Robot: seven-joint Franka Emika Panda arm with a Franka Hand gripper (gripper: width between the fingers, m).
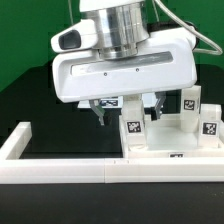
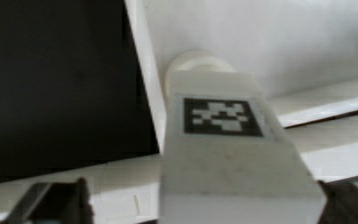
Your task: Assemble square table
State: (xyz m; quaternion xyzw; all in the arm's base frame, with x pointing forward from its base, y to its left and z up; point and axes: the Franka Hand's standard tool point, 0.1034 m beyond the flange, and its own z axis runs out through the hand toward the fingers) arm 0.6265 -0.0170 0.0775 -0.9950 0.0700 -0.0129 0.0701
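Looming at centre frame, the gripper (image 1: 125,112) hides only part of the top (image 1: 175,150); a leg (image 2: 224,140) stands between its spread, empty fingers (image 2: 51,203).

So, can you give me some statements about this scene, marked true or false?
1. The pincer is over the square top. True.
2. The tagged legs lie flat on their sides. False: those in view stand upright at the top.
3. The rail in front is white. True.
4. The fingers are pressed together. False: they stand apart, with one leg between them in the wrist view.
5. The table is bright red. False: it is black.
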